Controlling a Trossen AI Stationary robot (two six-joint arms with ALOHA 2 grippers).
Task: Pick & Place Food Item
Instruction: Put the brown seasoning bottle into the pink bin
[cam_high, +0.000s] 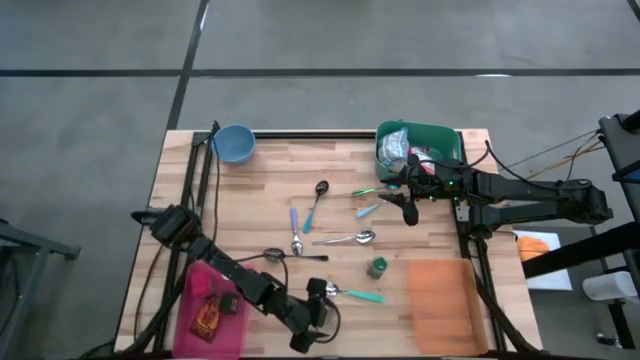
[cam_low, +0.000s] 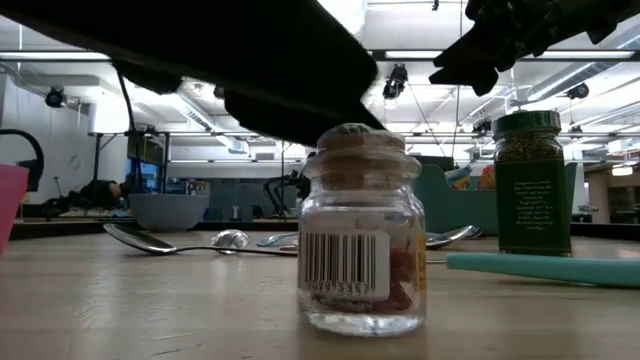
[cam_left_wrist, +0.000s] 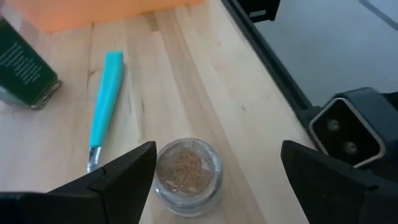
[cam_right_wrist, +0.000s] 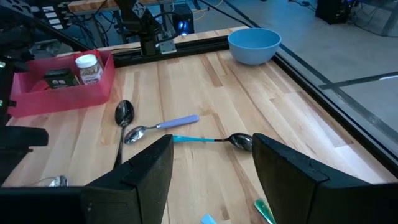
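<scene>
A small glass jar (cam_left_wrist: 188, 175) with a cork lid (cam_low: 358, 143) and a barcode label stands upright on its base near the table's near edge. My left gripper (cam_left_wrist: 217, 149) hovers open just above it, one finger on each side, touching nothing. In the high view the gripper (cam_high: 315, 303) largely covers the jar. My right gripper (cam_high: 405, 207) waits open over the table's far right, beside the green bin (cam_high: 440, 135); nothing is between its fingers (cam_right_wrist: 155, 168).
A green spice jar (cam_high: 377, 267) and a teal-handled spoon (cam_left_wrist: 106, 93) are close to the glass jar. Several spoons (cam_high: 345, 240) lie mid-table. A pink tray (cam_high: 222, 325) holding a packet is near left, an orange tray (cam_high: 445, 305) near right, a blue bowl (cam_high: 235, 143) far left.
</scene>
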